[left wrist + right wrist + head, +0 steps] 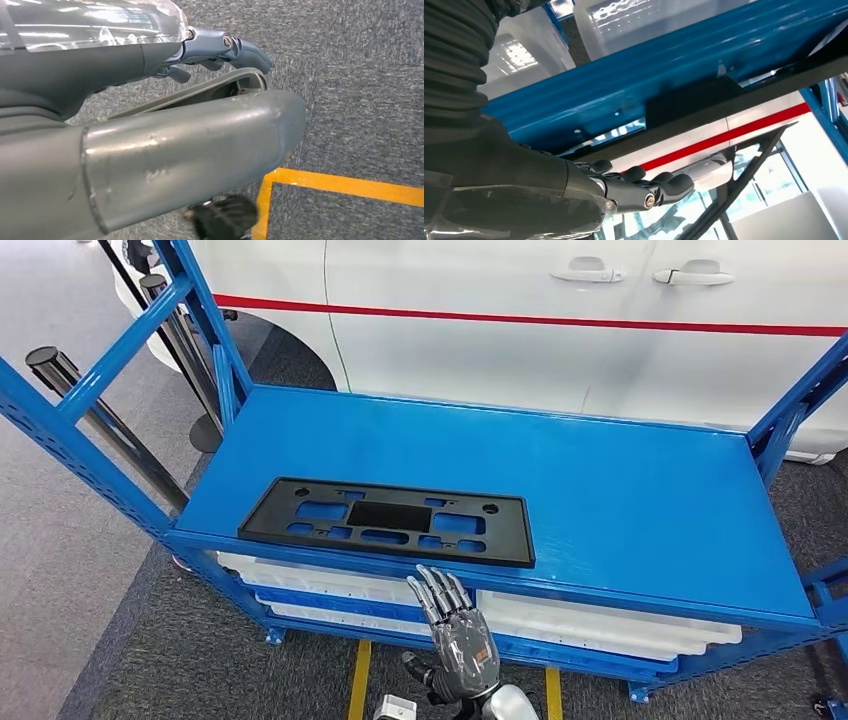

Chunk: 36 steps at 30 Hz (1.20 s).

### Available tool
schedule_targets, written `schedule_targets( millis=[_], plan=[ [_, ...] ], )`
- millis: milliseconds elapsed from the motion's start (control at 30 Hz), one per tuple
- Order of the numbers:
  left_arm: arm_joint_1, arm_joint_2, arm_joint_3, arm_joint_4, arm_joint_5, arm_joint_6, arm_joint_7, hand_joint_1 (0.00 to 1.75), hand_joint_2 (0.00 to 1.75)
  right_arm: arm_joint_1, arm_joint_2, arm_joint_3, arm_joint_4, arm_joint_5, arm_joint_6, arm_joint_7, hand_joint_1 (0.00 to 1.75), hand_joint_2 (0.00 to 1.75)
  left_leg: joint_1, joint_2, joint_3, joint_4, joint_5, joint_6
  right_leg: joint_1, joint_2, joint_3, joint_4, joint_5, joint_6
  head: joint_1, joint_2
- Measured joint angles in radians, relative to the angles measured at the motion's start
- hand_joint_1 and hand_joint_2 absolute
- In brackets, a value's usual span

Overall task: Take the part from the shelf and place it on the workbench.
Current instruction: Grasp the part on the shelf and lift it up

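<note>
Reaching up toward black plate [388,521], flat near front edge of blue shelf [620,490]. Right hand [457,630] just below that edge, fingers apart, empty, likely positioned for pickup. Left hand [220,47] hanging, fingers unclear.

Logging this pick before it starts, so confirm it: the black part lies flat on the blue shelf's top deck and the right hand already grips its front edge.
Not quite. In the head view the right hand is open below the blue shelf's front edge, touching nothing. The black part does lie flat on the top deck.
</note>
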Motion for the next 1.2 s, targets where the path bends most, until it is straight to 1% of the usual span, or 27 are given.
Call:
schedule_targets(
  millis=[67,100,133,200,267,300,333,400,433,467,500,533,600,633,667,767,800,867,933,967,1000,1033,1067,1100,1133,1167,1200],
  plan=[
    [0.003,0.000,0.001,0.000,-0.001,0.000,0.000,0.00,0.00,0.000,0.000,0.001,0.000,0.000,0.000,0.000,0.00,1.75,0.007,0.001,0.020,-0.115,0.107,-0.007,-0.005,0.001,0.019,0.003,-0.017,0.011,0.000,0.000],
    [0.004,0.000,0.001,0.000,-0.001,0.000,0.000,0.00,0.00,0.000,0.000,0.001,0.000,0.000,0.000,0.000,0.00,1.75,0.006,0.003,0.027,-0.166,0.135,-0.007,-0.006,0.000,0.024,0.006,-0.023,0.017,0.000,0.000],
    [0.003,0.000,0.002,0.000,-0.001,-0.001,-0.001,0.00,0.00,-0.001,0.000,0.002,0.000,-0.001,0.000,0.000,0.00,1.75,0.004,0.004,0.032,-0.198,0.154,-0.002,-0.005,0.000,0.026,0.010,-0.029,0.024,0.000,0.000],
    [0.003,0.001,0.005,0.001,-0.002,-0.002,-0.002,0.00,0.00,-0.001,-0.001,0.002,-0.001,-0.003,-0.001,-0.001,0.00,1.75,-0.003,0.006,0.028,-0.204,0.153,0.017,-0.004,-0.002,0.026,0.013,-0.035,0.037,0.001,0.000],
    [0.005,0.001,0.011,0.001,-0.005,-0.003,-0.009,0.00,0.00,-0.002,-0.001,0.004,-0.001,-0.009,-0.001,-0.004,0.00,1.75,-0.001,0.006,0.030,-0.206,0.171,0.038,-0.003,-0.002,0.027,0.017,-0.040,0.049,0.000,0.000],
    [0.005,0.001,0.013,0.001,-0.009,-0.002,-0.015,0.00,0.00,-0.002,-0.002,0.004,-0.001,-0.014,-0.002,-0.006,0.00,1.75,0.001,0.007,0.030,-0.210,0.177,0.044,-0.004,-0.003,0.022,0.031,-0.053,0.054,0.001,0.000],
    [0.004,0.001,0.015,0.001,-0.014,-0.002,-0.020,0.00,0.00,-0.004,-0.003,0.006,-0.001,-0.021,-0.002,-0.008,0.00,1.75,0.003,0.008,0.029,-0.215,0.180,0.050,-0.004,-0.004,0.006,0.067,-0.080,0.057,0.001,0.000],
    [0.002,0.002,0.017,0.001,-0.026,-0.009,-0.021,0.00,0.00,-0.007,-0.006,0.014,0.000,-0.037,-0.002,-0.016,0.00,1.75,0.000,0.008,0.025,-0.216,0.181,0.055,-0.006,-0.005,-0.049,0.187,-0.148,0.061,0.001,0.000],
    [0.002,0.003,0.018,0.001,-0.031,-0.013,-0.015,0.00,0.00,-0.010,-0.007,0.018,0.002,-0.046,-0.002,-0.021,0.00,1.75,-0.002,0.008,0.022,-0.216,0.180,0.057,-0.006,-0.005,-0.078,0.248,-0.171,0.061,0.001,0.000],
    [0.002,0.004,0.019,0.001,-0.036,-0.016,-0.008,0.00,0.00,-0.012,-0.008,0.022,0.004,-0.054,-0.002,-0.025,0.00,1.75,-0.006,0.008,0.022,-0.216,0.179,0.058,-0.006,-0.005,-0.094,0.279,-0.173,0.059,0.001,0.000],
    [0.002,0.005,0.020,0.001,-0.040,-0.018,-0.002,0.00,0.00,-0.014,-0.008,0.025,0.006,-0.061,-0.002,-0.029,0.00,1.75,-0.009,0.008,0.022,-0.215,0.178,0.060,-0.004,-0.005,-0.094,0.277,-0.157,0.055,0.001,0.000],
    [0.002,0.005,0.020,0.001,-0.044,-0.019,0.003,0.00,0.00,-0.016,-0.008,0.029,0.008,-0.067,-0.002,-0.035,0.00,1.75,-0.013,0.008,0.024,-0.215,0.177,0.060,-0.001,-0.005,-0.073,0.234,-0.125,0.047,0.001,0.000],
    [0.001,0.005,0.022,0.001,-0.054,-0.021,0.009,0.00,0.00,-0.025,-0.007,0.033,0.011,-0.074,-0.002,-0.047,0.00,1.75,-0.020,0.007,0.026,-0.214,0.177,0.059,0.009,-0.006,-0.009,0.099,-0.063,0.022,0.001,0.000],
    [0.001,0.006,0.023,0.001,-0.061,-0.022,0.011,0.00,0.00,-0.031,-0.004,0.034,0.011,-0.074,-0.002,-0.052,0.00,1.75,-0.022,0.007,0.025,-0.214,0.177,0.057,0.014,-0.007,0.015,0.047,-0.047,0.012,0.001,0.000],
    [0.000,0.007,0.024,0.001,-0.068,-0.024,0.012,0.00,0.00,-0.037,-0.001,0.035,0.011,-0.070,-0.002,-0.053,0.00,1.75,-0.022,0.007,0.024,-0.213,0.178,0.054,0.018,-0.007,0.026,0.020,-0.043,0.005,0.001,0.000],
    [-0.002,0.012,0.026,0.001,-0.092,-0.034,0.013,0.00,0.00,-0.072,0.016,0.044,0.011,-0.046,-0.003,-0.011,0.00,1.75,-0.019,0.007,0.020,-0.212,0.180,0.039,0.017,-0.007,0.028,0.002,-0.036,0.005,0.001,0.000],
    [-0.004,0.014,0.026,0.001,-0.101,-0.038,0.012,0.00,0.00,-0.089,0.022,0.052,0.011,-0.037,-0.003,0.011,0.00,1.75,-0.019,0.007,0.014,-0.198,0.169,0.034,0.013,-0.007,0.029,-0.005,-0.030,0.003,0.000,0.000],
    [-0.007,0.016,0.026,0.000,-0.117,-0.045,0.010,0.00,0.00,-0.123,0.032,0.070,0.011,-0.021,-0.003,0.047,0.00,1.75,-0.015,0.006,-0.024,-0.112,0.115,0.023,0.007,-0.011,0.032,-0.014,-0.023,0.001,0.000,0.000],
    [-0.007,0.018,0.026,0.000,-0.133,-0.050,0.010,0.00,0.00,-0.145,0.039,0.081,0.012,-0.007,-0.003,0.070,0.00,1.75,-0.010,0.007,-0.081,0.016,0.054,0.012,0.006,-0.014,0.030,-0.013,-0.022,0.000,0.000,0.000],
    [-0.007,0.018,0.026,0.001,-0.140,-0.051,0.012,0.00,0.00,-0.152,0.043,0.083,0.014,0.000,-0.003,0.076,0.00,1.75,-0.008,0.007,-0.098,0.055,0.045,0.008,0.006,-0.016,0.029,-0.012,-0.022,0.000,0.000,0.000],
    [-0.006,0.019,0.026,0.001,-0.147,-0.052,0.013,0.00,0.00,-0.159,0.047,0.084,0.015,0.007,-0.003,0.079,0.00,1.75,-0.005,0.007,-0.097,0.056,0.057,0.005,0.005,-0.016,0.029,-0.010,-0.023,0.001,0.000,0.000],
    [-0.006,0.019,0.026,0.001,-0.154,-0.053,0.016,0.00,0.00,-0.166,0.051,0.084,0.017,0.013,-0.003,0.080,0.00,1.75,-0.002,0.007,-0.076,0.017,0.086,0.003,0.004,-0.016,0.029,-0.007,-0.024,0.002,0.000,0.000],
    [-0.007,0.020,0.026,0.001,-0.160,-0.054,0.017,0.00,0.00,-0.174,0.056,0.084,0.018,0.020,-0.003,0.081,0.00,1.75,0.000,0.007,-0.040,-0.053,0.123,0.003,0.004,-0.015,0.029,-0.004,-0.026,0.005,0.000,0.000],
    [-0.008,0.020,0.026,0.001,-0.167,-0.054,0.018,0.00,0.00,-0.182,0.061,0.083,0.020,0.028,-0.003,0.083,0.00,1.75,0.000,0.007,-0.005,-0.122,0.148,0.004,0.005,-0.015,0.028,0.001,-0.029,0.010,0.000,0.000],
    [-0.009,0.020,0.026,0.001,-0.172,-0.055,0.019,0.00,0.00,-0.189,0.066,0.083,0.022,0.036,-0.003,0.085,0.00,1.75,-0.001,0.007,0.021,-0.175,0.164,0.008,0.006,-0.014,0.026,0.006,-0.031,0.014,0.000,0.000],
    [-0.010,0.021,0.026,0.001,-0.176,-0.056,0.019,0.00,0.00,-0.196,0.070,0.082,0.024,0.046,-0.003,0.088,0.00,1.75,-0.003,0.006,0.034,-0.203,0.168,0.013,0.008,-0.013,0.023,0.009,-0.033,0.019,0.000,0.000],
    [-0.011,0.021,0.026,0.001,-0.181,-0.058,0.019,0.00,0.00,-0.202,0.074,0.081,0.028,0.056,-0.003,0.094,0.00,1.75,-0.005,0.005,0.036,-0.209,0.164,0.019,0.009,-0.012,0.021,0.010,-0.033,0.023,0.000,0.000]
  ],
)
